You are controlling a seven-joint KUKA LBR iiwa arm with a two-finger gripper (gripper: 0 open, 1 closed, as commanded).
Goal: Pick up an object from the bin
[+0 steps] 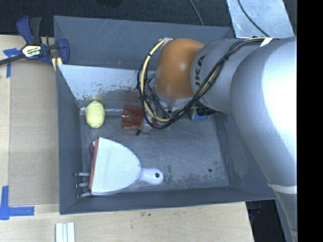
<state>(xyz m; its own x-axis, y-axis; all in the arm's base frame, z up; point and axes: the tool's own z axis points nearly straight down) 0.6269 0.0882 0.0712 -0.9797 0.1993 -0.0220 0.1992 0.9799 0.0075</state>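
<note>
My gripper (144,128) reaches down at the back middle of the bin, mostly hidden under the arm's orange cover and cables. It sits right against a dark red-brown blocky thing (131,117), at that thing's right edge. Whether it has hold of the block is hidden. A yellow-green lemon-like ball (95,114) lies to the left of the block, near the bin's back left wall. A white dustpan-shaped scoop (114,166) with a short white handle (152,176) lies flat at the front left.
The big silver arm covers the bin's right side and back right corner. A pink edge and some metal prongs (82,183) stick out from under the scoop's left side. Bare bin floor stretches from the scoop's handle to the right wall.
</note>
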